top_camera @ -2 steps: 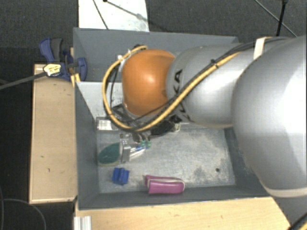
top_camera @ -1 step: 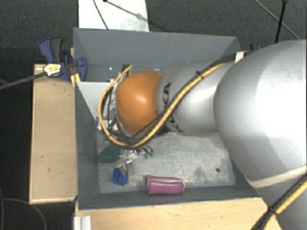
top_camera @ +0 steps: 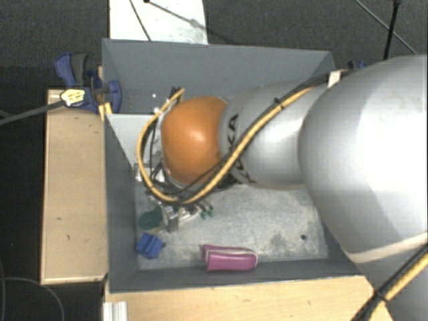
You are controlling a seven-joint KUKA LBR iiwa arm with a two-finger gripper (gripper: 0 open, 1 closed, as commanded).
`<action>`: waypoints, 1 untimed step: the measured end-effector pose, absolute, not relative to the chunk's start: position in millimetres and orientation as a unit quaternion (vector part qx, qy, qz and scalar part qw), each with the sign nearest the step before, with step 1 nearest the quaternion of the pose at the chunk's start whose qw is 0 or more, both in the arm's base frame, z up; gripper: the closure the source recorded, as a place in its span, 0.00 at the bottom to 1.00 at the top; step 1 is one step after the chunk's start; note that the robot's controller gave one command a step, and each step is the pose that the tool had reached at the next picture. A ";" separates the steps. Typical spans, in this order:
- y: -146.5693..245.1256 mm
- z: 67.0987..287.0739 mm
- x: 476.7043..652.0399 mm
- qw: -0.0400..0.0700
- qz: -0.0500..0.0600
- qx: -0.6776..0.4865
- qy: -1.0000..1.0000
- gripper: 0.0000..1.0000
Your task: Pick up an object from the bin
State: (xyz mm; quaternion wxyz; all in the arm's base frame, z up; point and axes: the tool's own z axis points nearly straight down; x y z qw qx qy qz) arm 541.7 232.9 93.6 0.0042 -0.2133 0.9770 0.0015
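Pincer [top_camera: 172, 218] hangs low at the lower left of the bin [top_camera: 221, 65], under the orange cover [top_camera: 190, 136]; how far it gapes cannot be told; a dark green thing [top_camera: 150, 218] lies just beside it toward frame left; a blue piece [top_camera: 150, 246] sits below, a purple oblong [top_camera: 229, 258] lower right

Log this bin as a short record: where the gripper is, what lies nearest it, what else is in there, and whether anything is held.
gripper: gripper low over the left part of the floor of the grey metal bin, below the orange wrist cover
nearest thing: dark green piece, just to its left; contact cannot be told
other things: blue piece near the front left corner; purple oblong thing lying along the front wall
held: cannot tell
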 end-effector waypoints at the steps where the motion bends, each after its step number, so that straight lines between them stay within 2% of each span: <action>1: 232.6 226.5 532.8 0.005 0.001 -0.209 0.978 1.00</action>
